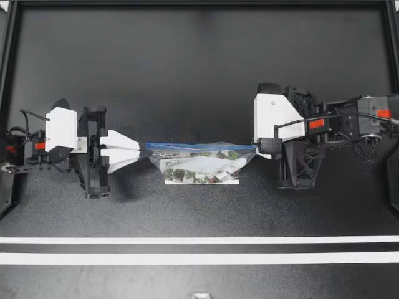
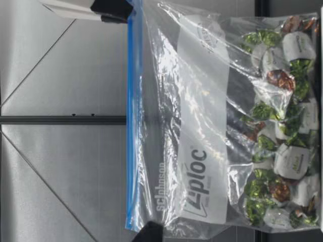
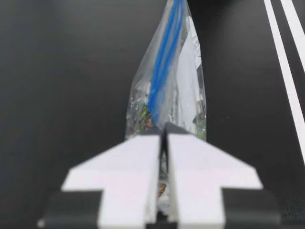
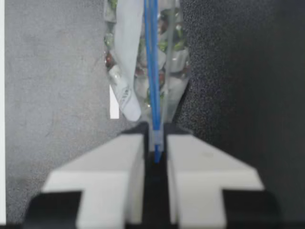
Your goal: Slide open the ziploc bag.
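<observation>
Top view: ziploc bag held up between both grippers, near stripes.

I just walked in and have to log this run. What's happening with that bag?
Both arms hold a clear ziploc bag stretched between them, with wrapped candies hanging in its lower part. My left gripper is shut on one end of the bag's top edge. My right gripper is shut on the other end, at the blue zip strip. The strip looks closed along its length, so the bag is not yet slid open.
</observation>
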`<control>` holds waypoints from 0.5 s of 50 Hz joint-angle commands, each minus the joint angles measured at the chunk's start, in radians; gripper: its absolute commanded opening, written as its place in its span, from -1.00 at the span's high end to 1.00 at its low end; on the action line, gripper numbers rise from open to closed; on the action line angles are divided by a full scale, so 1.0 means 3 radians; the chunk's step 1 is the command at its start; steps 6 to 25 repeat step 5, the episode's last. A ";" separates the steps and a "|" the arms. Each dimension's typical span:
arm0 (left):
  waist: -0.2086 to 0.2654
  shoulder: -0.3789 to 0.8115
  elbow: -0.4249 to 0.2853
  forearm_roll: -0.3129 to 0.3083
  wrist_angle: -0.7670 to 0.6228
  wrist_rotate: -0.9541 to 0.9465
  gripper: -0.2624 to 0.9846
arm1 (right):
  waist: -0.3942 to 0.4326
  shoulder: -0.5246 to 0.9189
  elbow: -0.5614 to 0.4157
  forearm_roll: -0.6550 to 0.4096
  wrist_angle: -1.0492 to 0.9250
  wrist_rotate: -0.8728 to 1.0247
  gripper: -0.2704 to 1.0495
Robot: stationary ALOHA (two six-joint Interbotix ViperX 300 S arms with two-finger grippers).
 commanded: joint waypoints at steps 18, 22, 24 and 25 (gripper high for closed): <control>0.0005 -0.0066 -0.0041 -0.0005 -0.0010 -0.0005 0.70 | -0.0026 -0.0056 0.0010 0.0010 -0.0092 0.0041 0.47; 0.0005 -0.0066 -0.0041 -0.0005 -0.0010 -0.0005 0.70 | -0.0026 -0.0056 0.0010 0.0010 -0.0092 0.0041 0.47; 0.0005 -0.0066 -0.0041 -0.0005 -0.0010 -0.0005 0.70 | -0.0026 -0.0056 0.0010 0.0010 -0.0092 0.0041 0.47; 0.0005 -0.0066 -0.0041 -0.0005 -0.0010 -0.0005 0.70 | -0.0026 -0.0056 0.0010 0.0010 -0.0092 0.0041 0.47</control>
